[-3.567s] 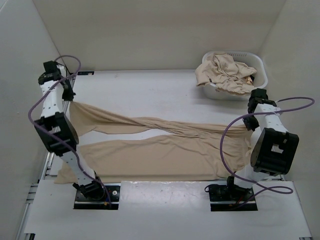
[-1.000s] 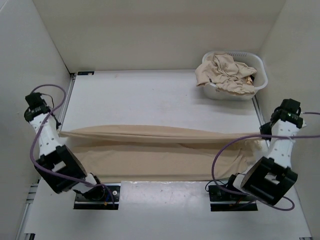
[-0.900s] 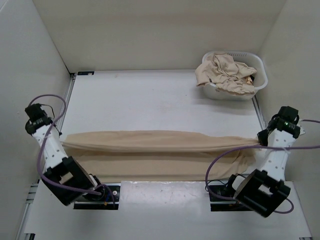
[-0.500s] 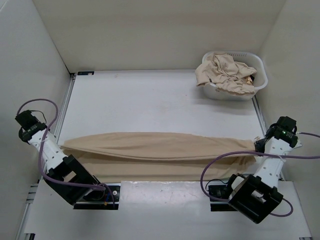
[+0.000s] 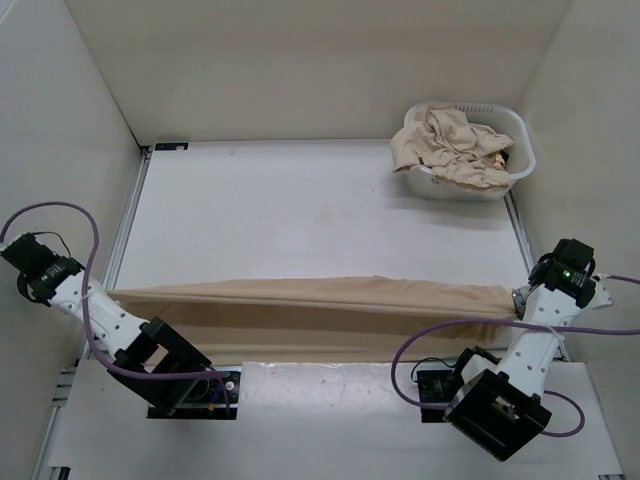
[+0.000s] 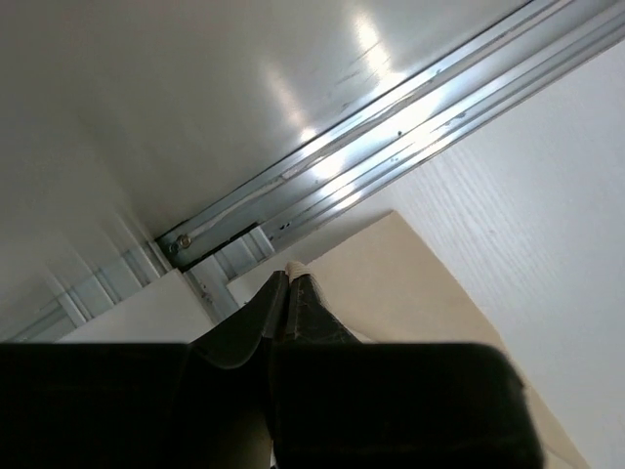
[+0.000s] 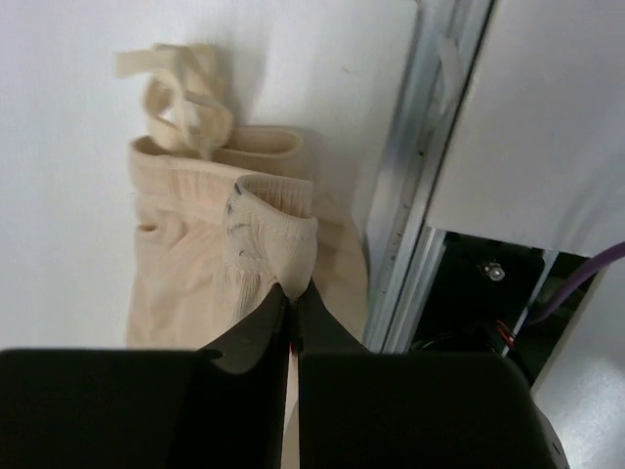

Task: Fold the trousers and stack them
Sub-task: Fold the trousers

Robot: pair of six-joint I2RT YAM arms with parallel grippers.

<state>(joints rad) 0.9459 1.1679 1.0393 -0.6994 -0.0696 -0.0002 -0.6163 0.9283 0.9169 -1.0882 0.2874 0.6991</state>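
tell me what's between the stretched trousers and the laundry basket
Nothing: in the top external view, only bare white tabletop lies between the trousers and the white laundry basket.

The trousers point(image 5: 310, 300) no longer lie with their legs spread across mid-frame. The upper leg now rests over the lower one, making one narrow, straighter band low in the frame. The left gripper point(image 6: 291, 285), pinching one end, sits at the far left edge instead of upper left. The right gripper point(image 7: 291, 293), pinching the waistband, sits lower on the right.
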